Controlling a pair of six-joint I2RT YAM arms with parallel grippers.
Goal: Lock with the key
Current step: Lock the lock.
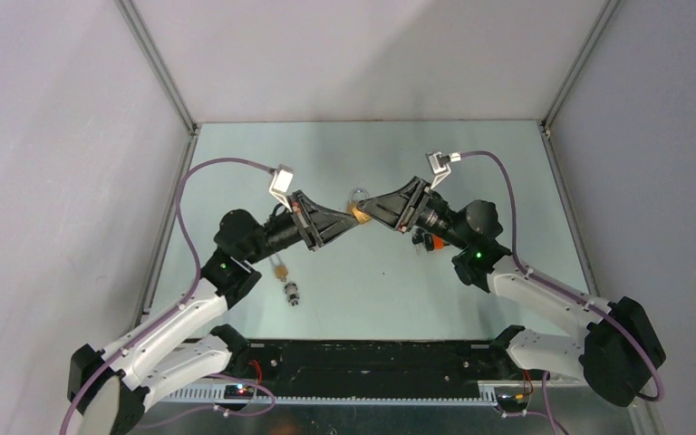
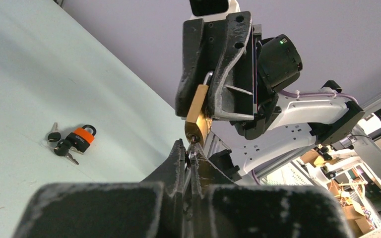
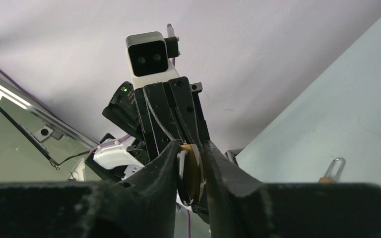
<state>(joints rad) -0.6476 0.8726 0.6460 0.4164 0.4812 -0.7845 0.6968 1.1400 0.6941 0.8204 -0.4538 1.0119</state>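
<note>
— Mid-frame, above the table (image 1: 471, 154), the right tool (image 3: 191, 148) clamps the brass padlock (image 2: 198, 116); the left tool (image 2: 188, 148) is pinched tight on the key (image 2: 193, 144).
— Rigid, slick metal: grip flat faces, I'd judge.

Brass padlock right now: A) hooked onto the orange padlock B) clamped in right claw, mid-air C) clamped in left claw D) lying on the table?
B: the right claw grips the brass padlock above the table, while the left claw holds the key at its keyhole end.
</note>
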